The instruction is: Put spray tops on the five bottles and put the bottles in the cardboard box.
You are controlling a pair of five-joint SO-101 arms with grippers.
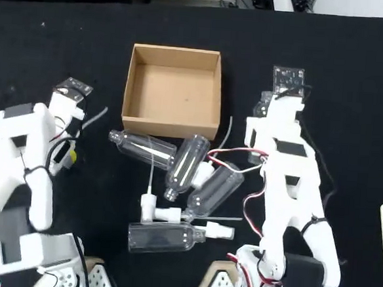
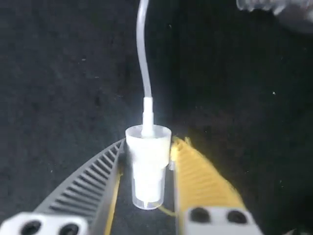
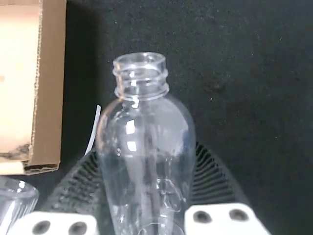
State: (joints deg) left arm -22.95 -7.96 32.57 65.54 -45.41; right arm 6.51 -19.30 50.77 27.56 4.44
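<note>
Near the left edge of the desk [image 1: 54,42], my left pincer [image 2: 149,147] is pinching a spray top [image 2: 148,166] by its white collar. One jaw sits on each side, and the dip tube [image 2: 142,58] points out past the tips. I judge that grip leaves the tube free to go into a bottle neck first.

The cardboard box [image 1: 169,127] stands toward the far edge, about midway along it. It is open and has nothing in it, so no bottle is packed yet. In front of it, toward the near edge, four bottles [image 1: 142,146] lie on their sides in a loose heap, some touching. Loose spray tops [image 1: 149,206] are scattered among them. One top lies right at the neck of the bottle nearest the near edge, but I cannot tell whether it is seated.

Just right of the box, my right pincer [image 3: 146,156] is clamped on the fifth bottle [image 3: 144,127]. The jaws hold its clear body low down, and the threaded mouth is bare and clear of them. That hold seems meant to present the neck to the top in my other pincer. The two are well apart, with the box and the heap between them, so the capping is not yet done.
</note>
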